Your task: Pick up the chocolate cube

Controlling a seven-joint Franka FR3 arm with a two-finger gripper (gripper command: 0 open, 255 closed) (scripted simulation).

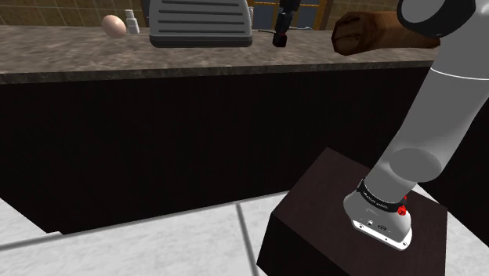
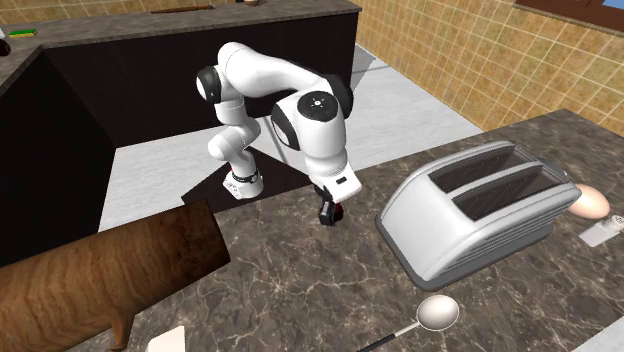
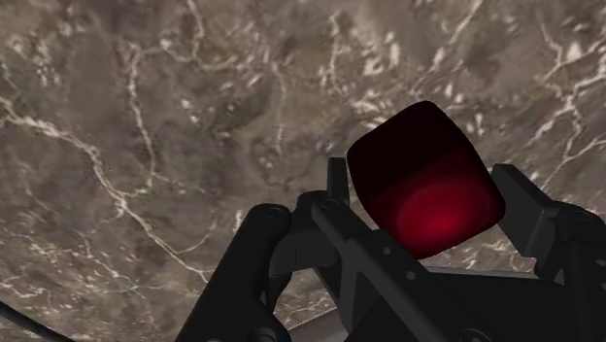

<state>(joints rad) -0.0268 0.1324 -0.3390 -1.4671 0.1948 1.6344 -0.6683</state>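
Note:
The chocolate cube [image 3: 427,180] is a dark red, rounded block, clasped between my gripper's two black fingers [image 3: 335,194]. My gripper [image 3: 429,199] is shut on it over the brown marbled counter [image 3: 146,126]. In the second exterior view the gripper [image 2: 328,213] points down at the counter's far edge, with a red glint of the cube [image 2: 336,211] at its tip. The shoulder view has the gripper [image 1: 280,37] low over the counter, to the right of the toaster. Whether the cube touches the counter I cannot tell.
A grey two-slot toaster [image 2: 480,205] stands on the counter close to the gripper. Beyond it lie an egg [image 2: 588,202] and a small shaker [image 2: 603,232]. A spoon [image 2: 437,312] lies nearer the camera. A big brown wooden object [image 2: 100,270] rests on the counter.

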